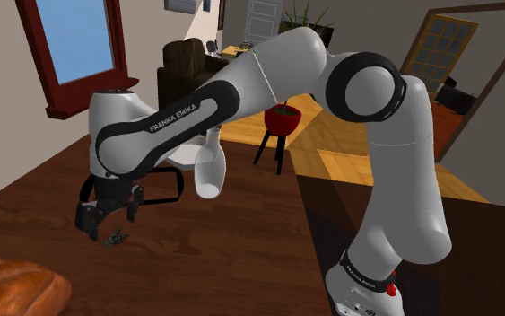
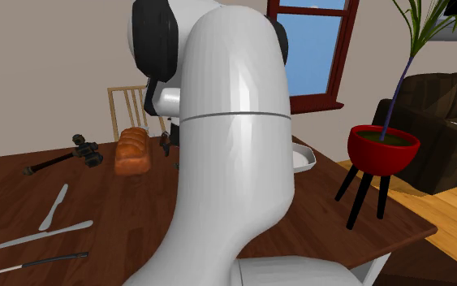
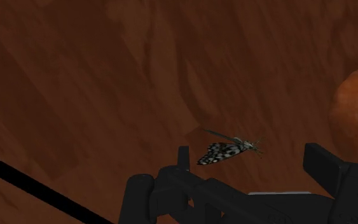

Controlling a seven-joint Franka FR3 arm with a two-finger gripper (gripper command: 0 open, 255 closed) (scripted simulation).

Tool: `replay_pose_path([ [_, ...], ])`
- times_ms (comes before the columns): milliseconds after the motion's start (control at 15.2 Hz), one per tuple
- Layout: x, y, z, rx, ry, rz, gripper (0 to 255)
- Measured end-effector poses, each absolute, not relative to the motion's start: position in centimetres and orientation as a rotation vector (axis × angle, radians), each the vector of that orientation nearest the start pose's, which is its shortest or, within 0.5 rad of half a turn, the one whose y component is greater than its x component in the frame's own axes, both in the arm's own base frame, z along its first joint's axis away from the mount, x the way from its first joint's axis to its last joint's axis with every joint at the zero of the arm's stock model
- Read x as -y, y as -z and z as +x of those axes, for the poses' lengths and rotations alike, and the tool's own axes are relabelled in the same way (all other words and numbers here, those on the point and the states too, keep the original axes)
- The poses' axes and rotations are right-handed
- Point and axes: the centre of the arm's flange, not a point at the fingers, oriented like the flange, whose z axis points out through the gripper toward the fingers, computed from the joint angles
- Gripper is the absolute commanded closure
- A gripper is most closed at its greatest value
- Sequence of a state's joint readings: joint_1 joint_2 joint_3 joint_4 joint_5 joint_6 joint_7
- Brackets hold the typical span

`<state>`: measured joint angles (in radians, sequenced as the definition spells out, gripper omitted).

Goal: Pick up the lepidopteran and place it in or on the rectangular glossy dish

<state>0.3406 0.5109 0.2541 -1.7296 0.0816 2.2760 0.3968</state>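
Observation:
A small butterfly [image 1: 116, 238] with black-and-white checkered wings lies on the dark wooden table [image 1: 223, 260]. My gripper [image 1: 108, 218] hangs just above it and is open. In the wrist view the butterfly [image 3: 225, 151] sits between the two black fingers [image 3: 327, 167], closer to the other finger, and neither touches it. The gripper [image 3: 254, 164] holds nothing. A white glossy dish [image 2: 303, 157] rests near the table's far edge at the second exterior view's right, half hidden behind my arm.
A bread loaf [image 2: 133, 152] lies close beside the gripper, also at the shoulder view's lower left [image 1: 8, 287]. A hammer [image 2: 76, 153], two knives [image 2: 53, 206] and a spoon [image 2: 32, 264] lie on the table. A red plant pot [image 2: 383, 149] stands on the table near its edge.

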Motion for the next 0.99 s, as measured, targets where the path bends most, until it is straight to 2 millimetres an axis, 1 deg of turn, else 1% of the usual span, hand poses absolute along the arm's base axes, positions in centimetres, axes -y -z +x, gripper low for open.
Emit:
replay_pose_path([
  [132,-37.0,-29.1,56.7,0.169,-0.071,-2.946,0],
  [528,-37.8,-26.0,56.6,0.169,-0.071,-2.945,0],
  [924,-37.8,-25.7,56.6,0.169,-0.071,-2.945,0],
  [990,-37.8,-25.7,56.6,0.169,-0.071,-2.945,255],
])
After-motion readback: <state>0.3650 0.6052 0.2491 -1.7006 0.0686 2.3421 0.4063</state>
